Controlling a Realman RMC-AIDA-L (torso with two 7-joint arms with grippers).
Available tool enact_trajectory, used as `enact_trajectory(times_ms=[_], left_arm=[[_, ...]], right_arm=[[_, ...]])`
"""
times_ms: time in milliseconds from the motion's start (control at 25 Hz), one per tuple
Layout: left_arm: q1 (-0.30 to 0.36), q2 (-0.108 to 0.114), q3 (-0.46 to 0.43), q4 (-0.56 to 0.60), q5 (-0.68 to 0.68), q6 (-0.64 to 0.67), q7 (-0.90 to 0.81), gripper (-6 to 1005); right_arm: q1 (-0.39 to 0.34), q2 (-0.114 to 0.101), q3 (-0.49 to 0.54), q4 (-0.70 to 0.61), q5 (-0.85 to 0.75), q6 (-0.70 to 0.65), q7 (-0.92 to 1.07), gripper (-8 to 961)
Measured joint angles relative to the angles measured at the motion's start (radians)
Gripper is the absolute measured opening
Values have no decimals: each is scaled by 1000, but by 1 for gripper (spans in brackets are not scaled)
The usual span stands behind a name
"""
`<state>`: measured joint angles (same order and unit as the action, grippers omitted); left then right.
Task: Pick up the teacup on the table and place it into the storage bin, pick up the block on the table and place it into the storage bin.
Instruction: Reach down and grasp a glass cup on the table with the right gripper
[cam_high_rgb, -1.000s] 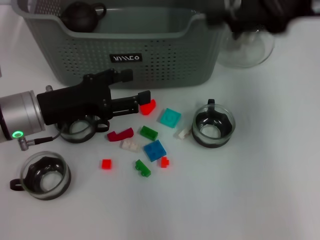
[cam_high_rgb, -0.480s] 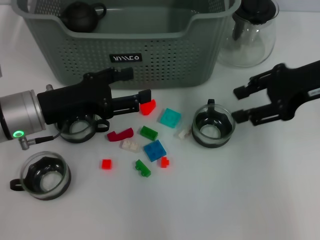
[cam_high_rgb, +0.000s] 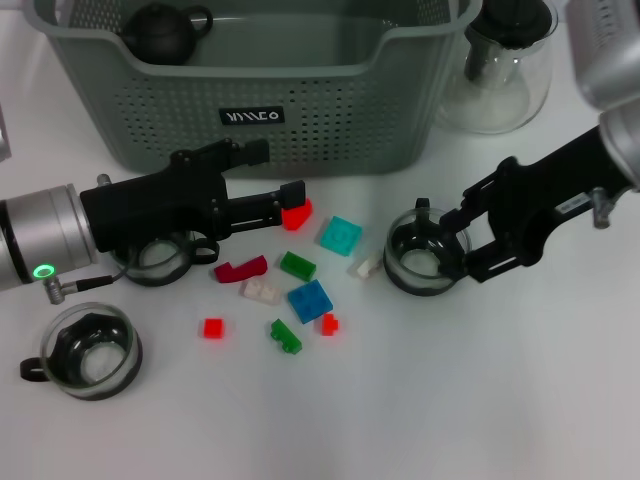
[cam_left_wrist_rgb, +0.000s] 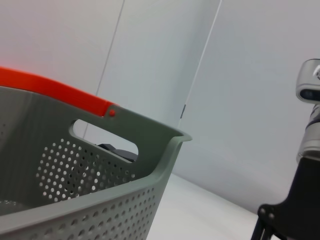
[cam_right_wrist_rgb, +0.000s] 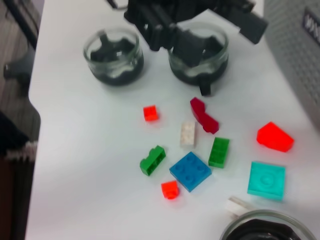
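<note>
A glass teacup (cam_high_rgb: 427, 256) with a dark inside stands right of the scattered blocks. My right gripper (cam_high_rgb: 462, 240) is open at its right side, one finger by the rim and one just past the wall. That teacup (cam_right_wrist_rgb: 265, 229) shows at the edge of the right wrist view. My left gripper (cam_high_rgb: 270, 172) is open in front of the grey-green storage bin (cam_high_rgb: 300, 120). Its lower fingertip is next to a red block (cam_high_rgb: 297, 213), and a second teacup (cam_high_rgb: 160, 257) sits under it. A third teacup (cam_high_rgb: 90, 352) stands near the front left.
Loose blocks lie mid-table: teal (cam_high_rgb: 340, 235), green (cam_high_rgb: 297, 265), dark red (cam_high_rgb: 240, 269), blue (cam_high_rgb: 310, 300) and several small ones. A clear glass teapot (cam_high_rgb: 505, 70) stands right of the bin. A dark teapot (cam_high_rgb: 165, 30) sits inside the bin.
My right arm has swung down from the far right and closed in on the right-hand teacup. The left arm and the blocks have stayed where they were.
</note>
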<state>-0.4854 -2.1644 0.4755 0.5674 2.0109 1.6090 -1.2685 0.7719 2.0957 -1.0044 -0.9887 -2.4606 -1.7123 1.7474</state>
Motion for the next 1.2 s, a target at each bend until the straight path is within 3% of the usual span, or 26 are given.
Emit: enact_trajectory(times_ms=[720, 1160, 1200], left_arm=[[1, 2, 0, -17, 0, -19, 2, 849], [1, 2, 0, -18, 0, -21, 14, 847], [1, 2, 0, -20, 0, -21, 14, 847]], right_arm=[[28, 9, -453, 74, 3, 273, 150, 544], [23, 9, -516, 69, -1, 297, 187, 503], [25, 9, -523, 71, -2, 298, 197, 460]])
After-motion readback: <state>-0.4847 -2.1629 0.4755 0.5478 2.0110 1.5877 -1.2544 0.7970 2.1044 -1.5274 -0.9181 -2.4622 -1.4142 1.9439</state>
